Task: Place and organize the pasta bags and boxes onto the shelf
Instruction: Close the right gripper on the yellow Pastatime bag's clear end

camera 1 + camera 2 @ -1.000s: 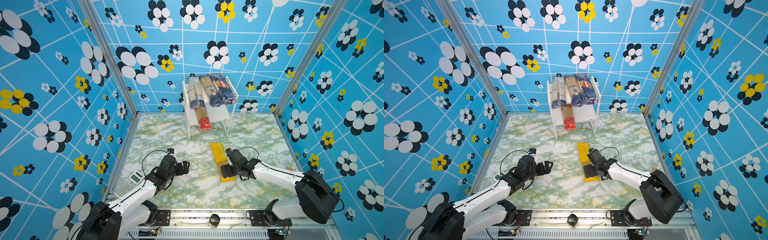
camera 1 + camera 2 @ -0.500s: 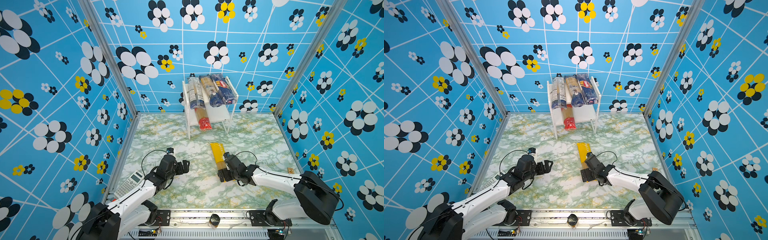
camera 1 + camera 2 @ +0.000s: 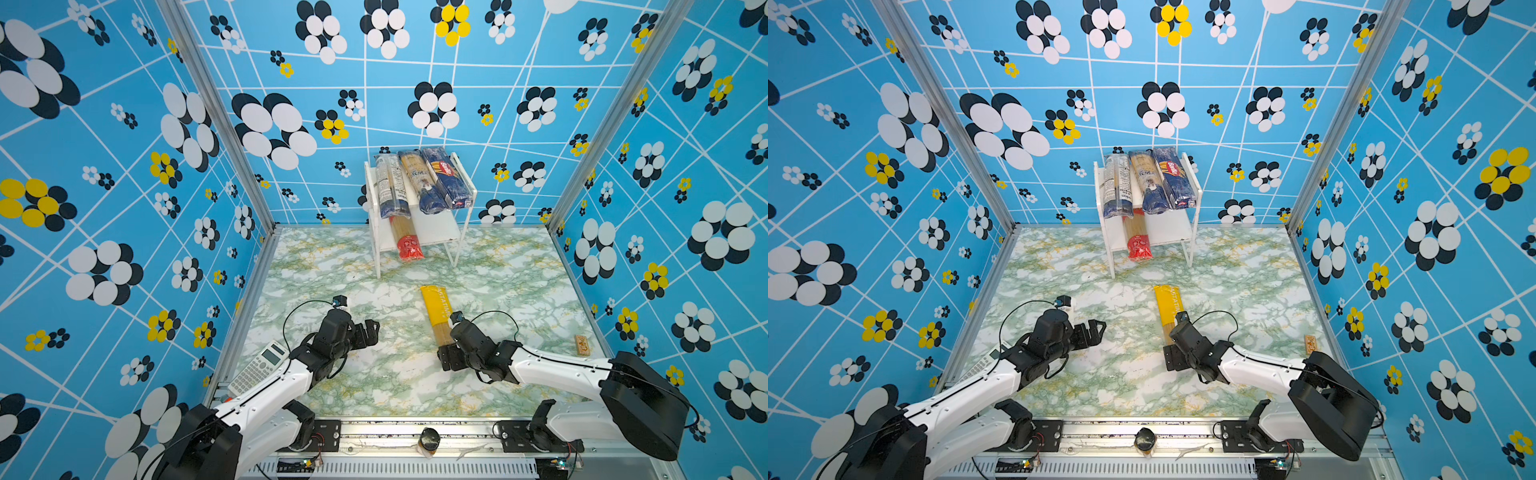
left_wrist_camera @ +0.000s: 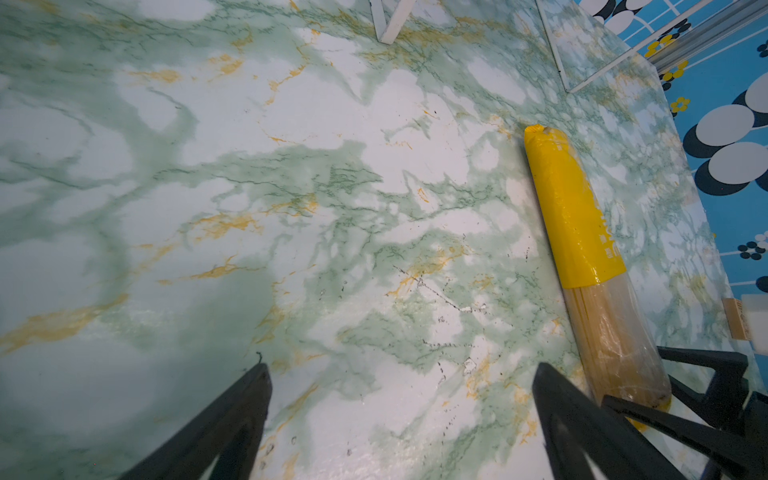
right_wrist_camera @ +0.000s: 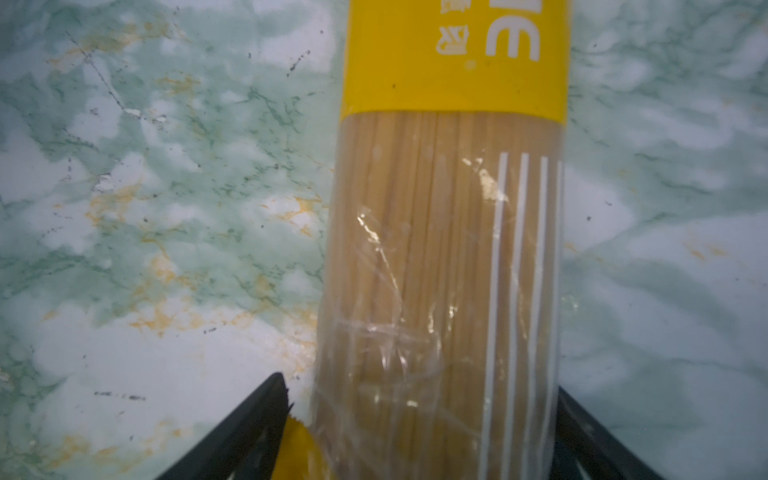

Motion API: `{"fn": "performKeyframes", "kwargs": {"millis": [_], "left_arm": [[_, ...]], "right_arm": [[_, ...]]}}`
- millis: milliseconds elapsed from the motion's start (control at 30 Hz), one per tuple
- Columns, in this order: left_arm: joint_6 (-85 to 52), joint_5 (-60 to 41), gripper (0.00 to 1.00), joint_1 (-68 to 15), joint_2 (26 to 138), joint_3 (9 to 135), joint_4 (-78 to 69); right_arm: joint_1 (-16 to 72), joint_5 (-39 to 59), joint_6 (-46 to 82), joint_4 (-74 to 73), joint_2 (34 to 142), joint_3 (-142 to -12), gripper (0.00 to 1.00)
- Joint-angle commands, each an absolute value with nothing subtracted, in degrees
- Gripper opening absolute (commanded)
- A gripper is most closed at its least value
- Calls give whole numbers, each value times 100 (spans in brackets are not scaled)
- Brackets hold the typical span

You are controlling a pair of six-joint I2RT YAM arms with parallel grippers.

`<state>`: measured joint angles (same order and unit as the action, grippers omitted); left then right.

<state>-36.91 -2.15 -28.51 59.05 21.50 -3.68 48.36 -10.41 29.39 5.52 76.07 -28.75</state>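
Both stand spread: left hand (image 4: 401, 365) empty over the tabletop (image 3: 395, 386), right hand (image 5: 419, 384) straddling the clear end of the yellow bag (image 3: 436, 309).

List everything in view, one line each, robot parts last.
shelf: one, white, table's far end
clear and dark-blue bags: two, top tier, left and middle
Barilla pack: one, dark blue, top tier, right
red-ended bag: one, lower tier, left side
yellow-ended bag: one, on table, mid-right
calculator: one, grey, table's near left edge
block: one, tan, table's right edge
round dark-topped object: one, front rail
table: one, green marble
left gripper: one, black, jaws open over bare table
right gripper: one, black, jaws open astride yellow-ended bag's clear end
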Motion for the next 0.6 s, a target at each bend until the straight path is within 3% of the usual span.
{"fn": "performKeyframes", "kwargs": {"millis": [0, 200, 367, 567], "left_arm": [[-3733, -224, 99, -2856, 6022, 2199, -606], [-3700, -302, 99, -2856, 6287, 2264, -829], [-3630, -316, 99, -2863, 6432, 2353, -924], [-3558, -384, 99, -2865, 6553, 2373, -997]], "right_arm": [[4888, -1073, 3135, 1037, 7741, -2698, 86], [4917, -1316, 3171, 889, 7842, -2730, 74], [4917, -1374, 3134, 799, 7770, -2746, 48], [4917, -1406, 3129, 794, 7588, -2760, 27]]}}
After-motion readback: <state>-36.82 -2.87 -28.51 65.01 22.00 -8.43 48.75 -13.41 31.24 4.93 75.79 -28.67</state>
